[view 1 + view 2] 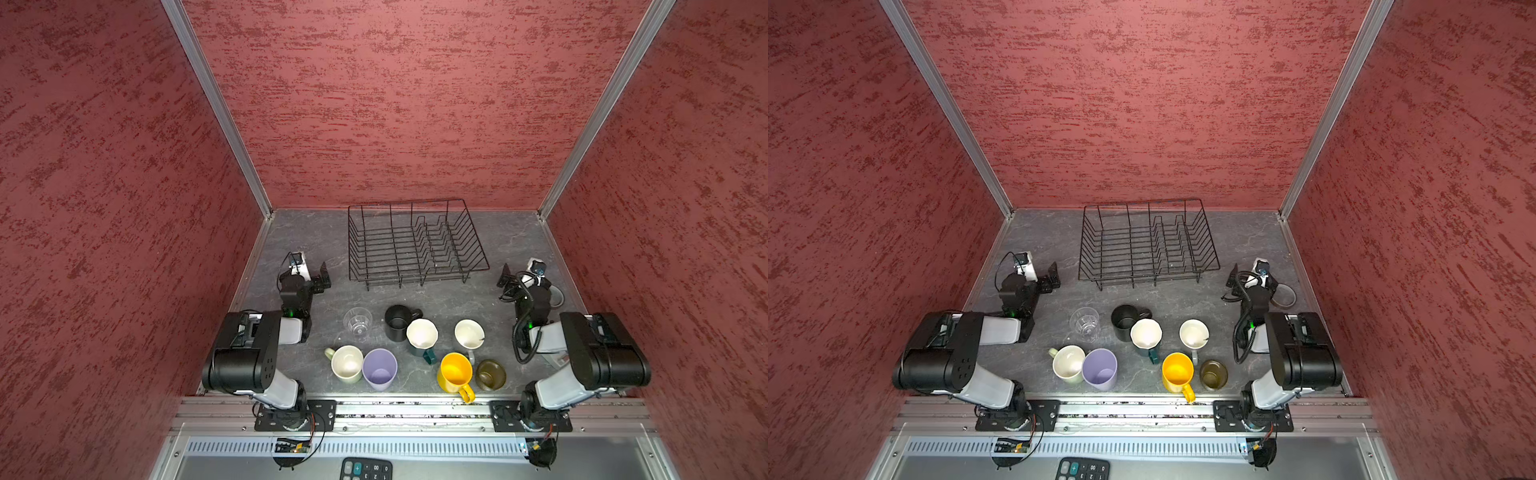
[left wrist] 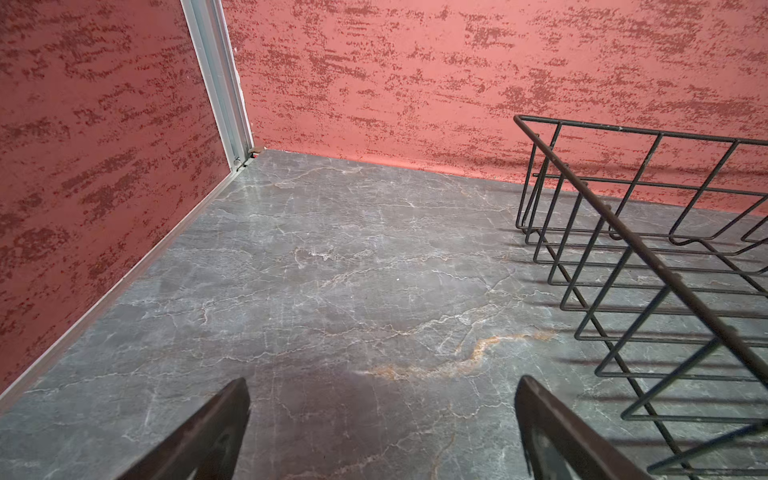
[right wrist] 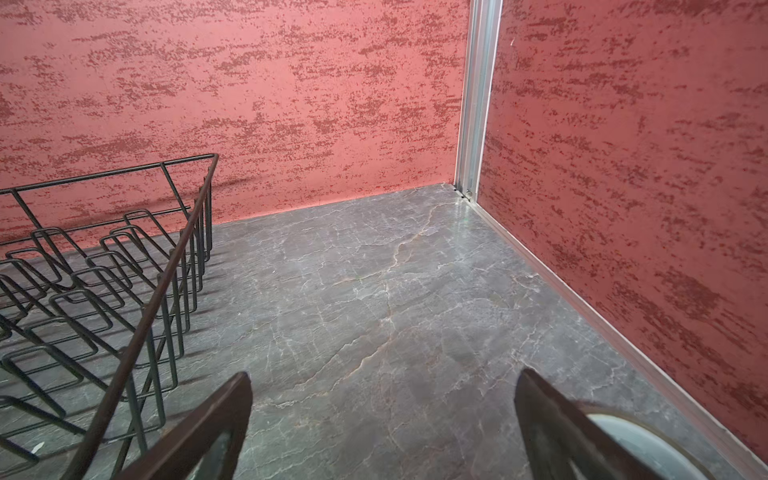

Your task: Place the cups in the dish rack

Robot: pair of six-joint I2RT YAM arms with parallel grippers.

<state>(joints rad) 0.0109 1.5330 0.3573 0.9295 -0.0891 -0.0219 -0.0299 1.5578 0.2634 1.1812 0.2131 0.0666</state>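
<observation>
On the grey marbled table we counted nine cups, one dish rack and two claws. Eight cups stood upright in two loose rows, all outside the rack, on its near side. The row closer to the rack held the clear glass, the black mug, the teal mug pressed against it, and the grey mug. The row by the arm bases held the pale-green mug touching the lilac tumbler, then the yellow mug just beside the brown mug.

The rack sat near the back wall, between the two claws. The left claw hung just beside the rack's left wall, its jaws spread wide with only bare table between them. The right claw hung near the rack's right wall, jaws likewise wide apart and gripping nothing. One cup stood right beside the right claw, by the right wall; every other cup lay behind both claws, toward the arm bases and well apart from the jaws.
</observation>
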